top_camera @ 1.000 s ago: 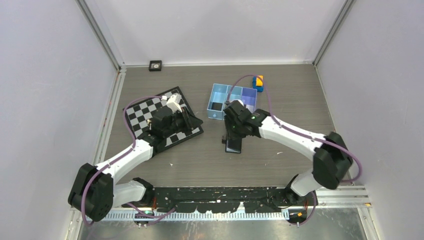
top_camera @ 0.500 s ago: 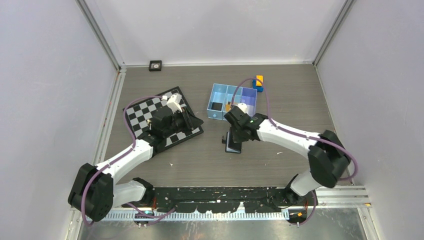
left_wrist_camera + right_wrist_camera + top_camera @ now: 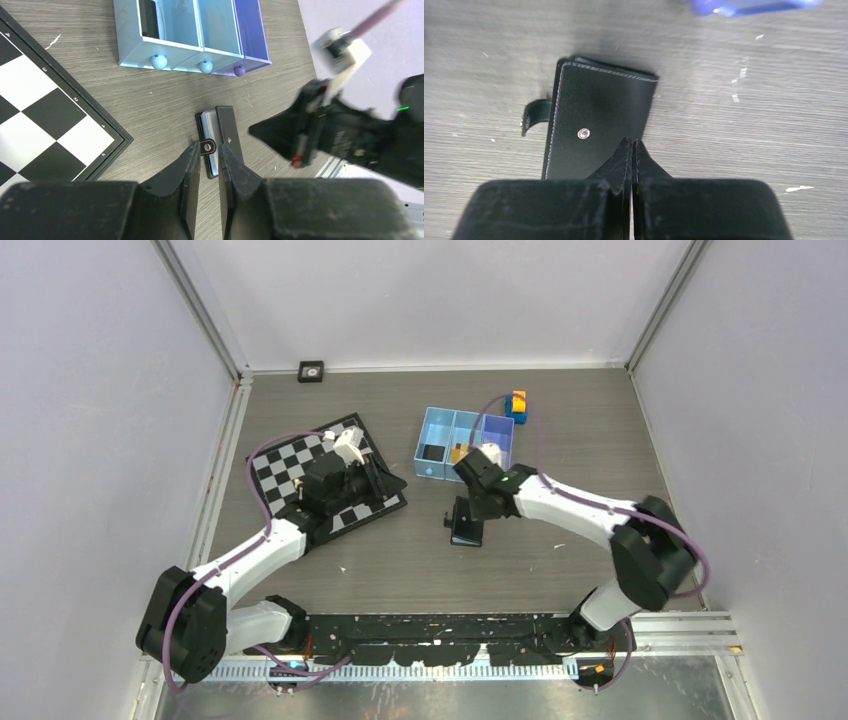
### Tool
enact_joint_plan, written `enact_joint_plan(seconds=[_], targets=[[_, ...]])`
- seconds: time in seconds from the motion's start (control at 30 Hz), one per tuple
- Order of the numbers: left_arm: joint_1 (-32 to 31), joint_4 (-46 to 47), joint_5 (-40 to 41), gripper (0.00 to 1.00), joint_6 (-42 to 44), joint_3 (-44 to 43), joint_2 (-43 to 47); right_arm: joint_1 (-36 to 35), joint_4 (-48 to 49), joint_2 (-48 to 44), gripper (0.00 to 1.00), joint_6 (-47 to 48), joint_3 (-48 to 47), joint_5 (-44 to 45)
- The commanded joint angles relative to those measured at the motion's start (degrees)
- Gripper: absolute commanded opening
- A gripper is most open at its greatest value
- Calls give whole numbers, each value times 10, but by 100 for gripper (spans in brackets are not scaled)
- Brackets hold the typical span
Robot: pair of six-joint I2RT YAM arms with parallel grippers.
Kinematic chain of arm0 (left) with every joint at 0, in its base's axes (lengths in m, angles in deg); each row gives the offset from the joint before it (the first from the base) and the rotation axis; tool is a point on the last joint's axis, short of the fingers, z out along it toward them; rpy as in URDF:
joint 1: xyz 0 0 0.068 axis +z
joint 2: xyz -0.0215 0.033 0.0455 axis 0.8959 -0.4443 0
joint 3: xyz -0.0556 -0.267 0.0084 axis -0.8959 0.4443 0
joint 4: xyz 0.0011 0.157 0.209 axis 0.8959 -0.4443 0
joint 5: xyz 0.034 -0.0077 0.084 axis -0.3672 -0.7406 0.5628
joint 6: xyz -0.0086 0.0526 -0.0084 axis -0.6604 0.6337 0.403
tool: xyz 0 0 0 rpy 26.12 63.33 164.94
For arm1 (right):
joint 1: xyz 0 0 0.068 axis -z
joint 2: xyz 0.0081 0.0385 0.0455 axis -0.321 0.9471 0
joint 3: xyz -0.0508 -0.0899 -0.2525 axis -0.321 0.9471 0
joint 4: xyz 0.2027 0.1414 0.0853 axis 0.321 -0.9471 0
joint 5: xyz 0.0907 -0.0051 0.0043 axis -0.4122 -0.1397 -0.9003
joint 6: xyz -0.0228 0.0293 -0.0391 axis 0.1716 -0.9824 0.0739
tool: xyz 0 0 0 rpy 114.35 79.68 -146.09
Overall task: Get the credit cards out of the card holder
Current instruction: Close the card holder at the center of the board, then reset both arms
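- I see the card holder (image 3: 466, 533) lying mid-desk;
- the tray (image 3: 440, 423) just behind it, toward the far edge;
- the chessboard (image 3: 285, 465) left of both.

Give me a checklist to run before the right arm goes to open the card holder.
1. Card holder lying on the table: ok.
2. Strap unsnapped: ok, it curls free and the stud is bare.
3. Right end effector open for a grasp: not ok, fingers shut, tips over the cover.
4. Left end effector free to help: ok, narrowly open, holding nothing, above the chessboard.
5. Credit cards in sight: cannot tell; only a pale edge shows between the black covers.
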Motion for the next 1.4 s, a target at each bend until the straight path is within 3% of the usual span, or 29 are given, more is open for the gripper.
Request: enact_joint_plan(seconds=[0.0,0.2,0.27,0.3,0.37,0.4,0.5,0.57,0.7,0.83,1.07,1.17,1.3,1.37], targets=[[1,19,10,24,33,-15,3,50,23,-111,0,5,10,67],[1,7,48,43,113,-13,20,134,109,-210,3,19,86,130],[1,10,62,52,135,-8,27,142,158,-236,14,36,113,161],[1,10,69,64,144,-4,32,145,187,-247,22,49,128,171],[1,-1,98,98,160,-1,45,149,244,-259,57,72,153,204],[1,-12,120,99,172,0,54,150,284,-264,65,93,169,224],[1,-7,169,100,229,14,80,151,430,-261,80,166,230,298],[1,9,202,100,255,28,96,168,514,-246,86,215,266,300],[1,19,284,100,316,39,103,256,510,-215,86,182,265,190],[11,75,315,100,349,67,61,327,562,-196,87,207,284,98],[49,122,355,100,382,94,33,373,677,-135,87,218,335,69],[61,100,365,99,384,87,33,377,731,-116,87,218,351,99],[65,115,383,99,420,104,44,382,757,-108,81,231,355,111],[71,170,401,100,426,140,30,383,798,-74,82,237,357,124]])
